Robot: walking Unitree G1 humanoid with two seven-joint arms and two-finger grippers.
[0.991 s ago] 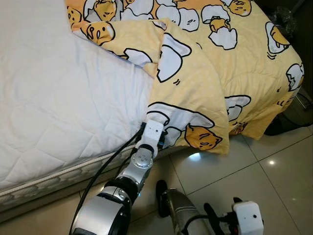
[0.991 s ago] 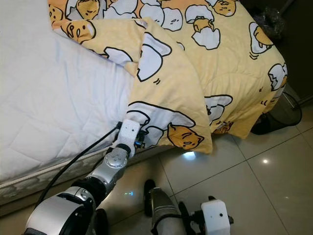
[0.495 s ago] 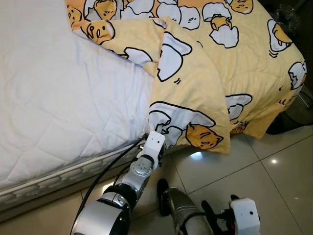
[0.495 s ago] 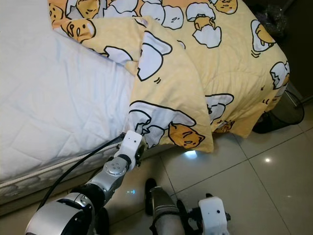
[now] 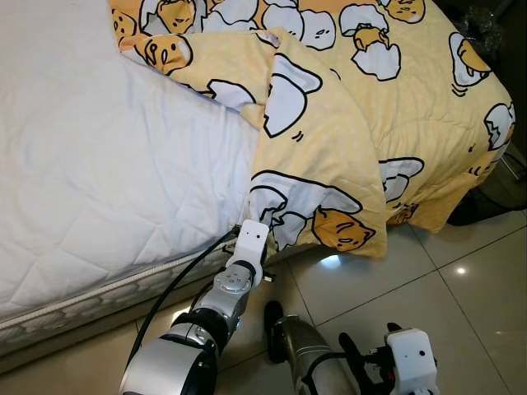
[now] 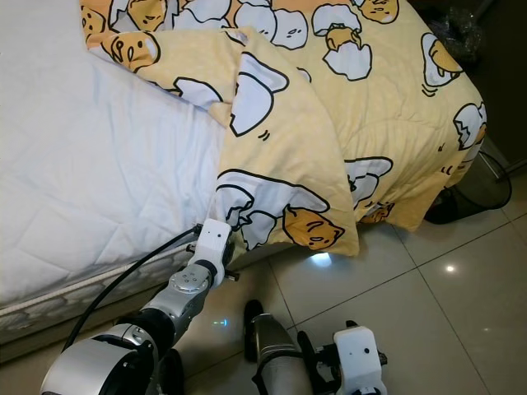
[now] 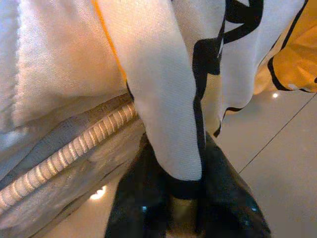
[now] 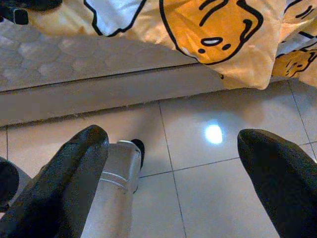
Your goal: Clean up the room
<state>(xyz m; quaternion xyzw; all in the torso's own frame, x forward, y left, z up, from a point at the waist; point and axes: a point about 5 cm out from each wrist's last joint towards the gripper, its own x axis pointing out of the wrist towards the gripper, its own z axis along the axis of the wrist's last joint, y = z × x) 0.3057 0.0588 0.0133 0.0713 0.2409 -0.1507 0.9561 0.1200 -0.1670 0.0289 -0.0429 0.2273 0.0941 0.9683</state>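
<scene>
The left arm (image 5: 216, 306) is silver, with round joints, a white block at the wrist and a black cable alongside. The right gripper (image 8: 168, 183) has 2 thick black fingers; its wrist block is white too.

I counted one bed (image 5: 99, 156) with a single white quilted mattress, and one yellow blanket (image 5: 329, 140) printed with egg cartoons lying over it, one corner hanging down the side. I had two arms in view, and so two hands: my left hand (image 7: 181, 198), its two black fingers (image 7: 136, 198) closed on one fold of that blanket, and my right hand (image 8: 173, 178), its two fingers spread apart above the one tiled floor (image 5: 461, 288).
</scene>
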